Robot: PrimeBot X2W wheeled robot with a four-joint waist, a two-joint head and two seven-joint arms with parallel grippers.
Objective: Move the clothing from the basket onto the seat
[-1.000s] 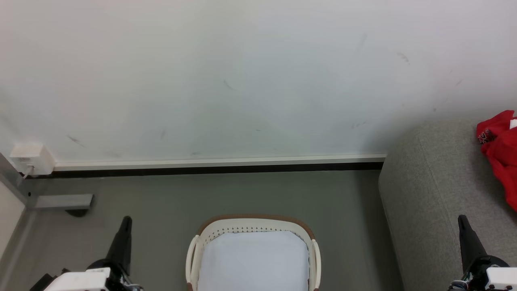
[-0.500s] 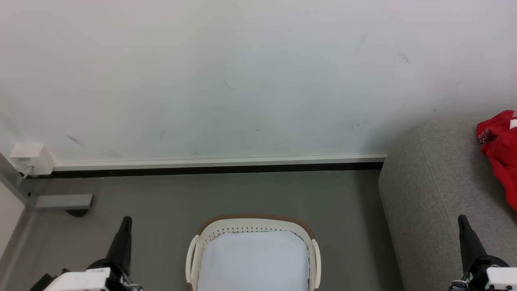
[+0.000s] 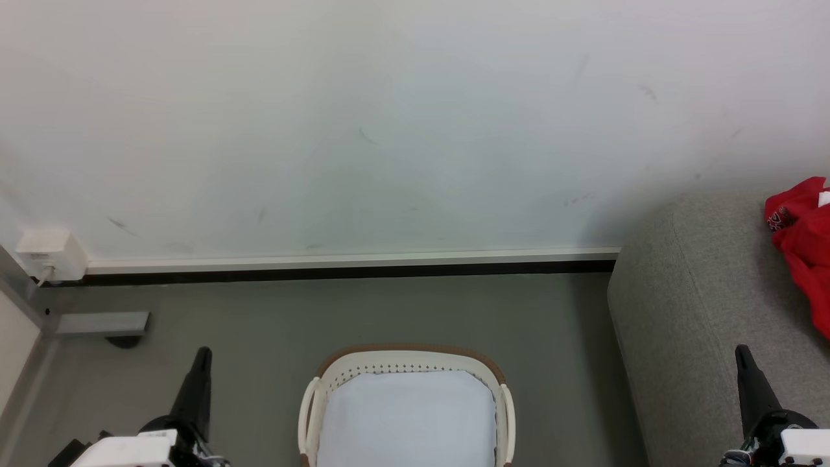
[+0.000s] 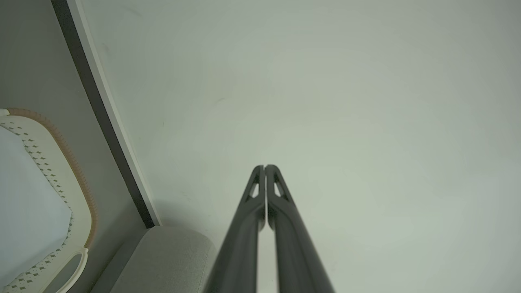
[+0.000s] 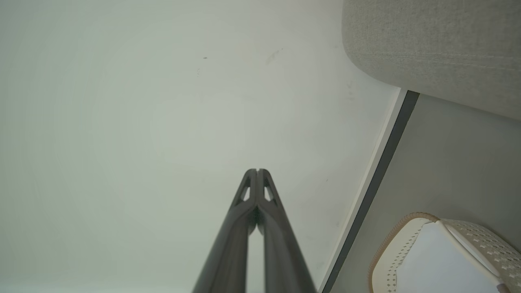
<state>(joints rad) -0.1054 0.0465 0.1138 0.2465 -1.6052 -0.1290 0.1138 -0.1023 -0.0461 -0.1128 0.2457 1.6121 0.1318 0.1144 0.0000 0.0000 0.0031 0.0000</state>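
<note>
Grey upholstered sofa [image 3: 700, 292] is carrying bright red jersey [image 3: 801, 240]; left gripper [image 3: 203, 351], right gripper [image 3: 741, 350] idling closed, empty; transfer seemingly done, no next grasp.

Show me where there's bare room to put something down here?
Bare floor runs between the basket and the wall's skirting, and on either side of the basket. The grey sofa is bare up to the red jersey at the head view's right edge. The basket itself is filled by a white pad.
</note>
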